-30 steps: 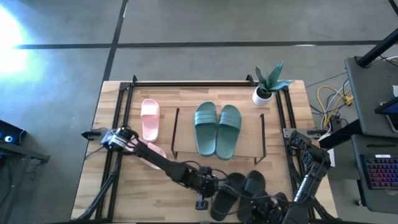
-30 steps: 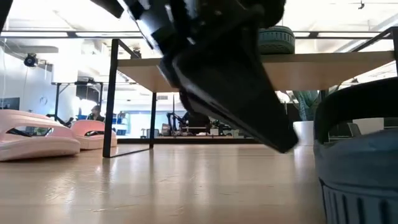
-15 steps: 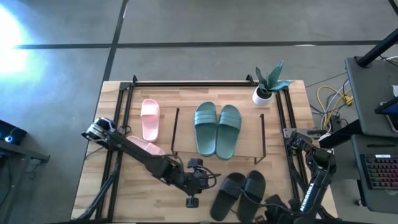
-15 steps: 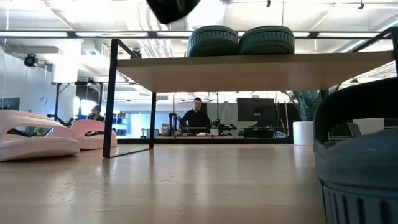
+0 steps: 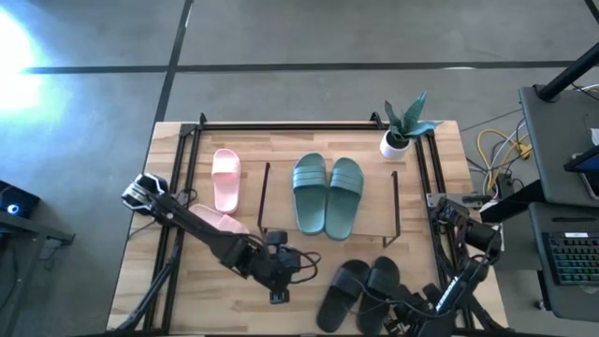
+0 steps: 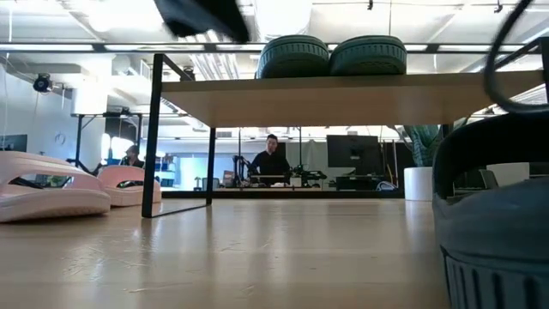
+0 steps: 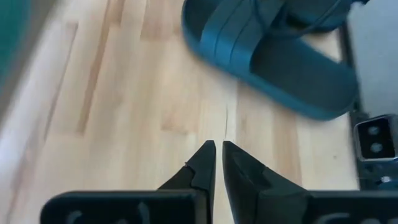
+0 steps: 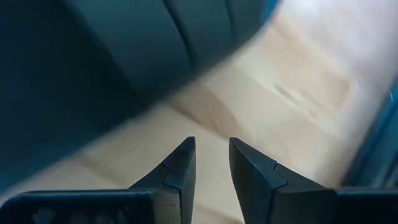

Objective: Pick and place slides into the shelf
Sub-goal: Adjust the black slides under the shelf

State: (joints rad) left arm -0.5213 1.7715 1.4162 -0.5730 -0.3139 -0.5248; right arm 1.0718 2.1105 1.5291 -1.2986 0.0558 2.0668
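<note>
The left gripper point(image 7: 219, 148) has its jaws pressed almost together with nothing between them, hanging over bare tabletop point(image 7: 124, 118). Just ahead of those jaws, not touching them, lies a black slide point(image 7: 273, 56). In the high view the left gripper point(image 5: 278, 271) sits just beside the toe end of the pair of black slides point(image 5: 360, 290) and just in front of the shelf point(image 5: 277, 192), whose light-wood board carries the two teal-green slides point(image 5: 328, 194) side by side, well clear of the jaws. On the far side of the left arm from the jaws, the two pale pink slides lie on the tabletop beside the shelf's end frame: one point(image 5: 226, 178) in plain sight, the other point(image 5: 217, 222) partly under the arm. The right gripper point(image 8: 211, 163) has its jaws slightly spread, gripping nothing; bare wood shows through the gap, and a dark rubbery surface point(image 8: 93, 68), apparently a black slide, looms close ahead of the tips without touching them. In the high view the right arm's end is at the near table edge by the heels of the black pair, its jaws hard to make out there. A potted plant point(image 5: 404, 124) stands beyond the shelf's far corner, well apart from both pairs of jaws.
</note>
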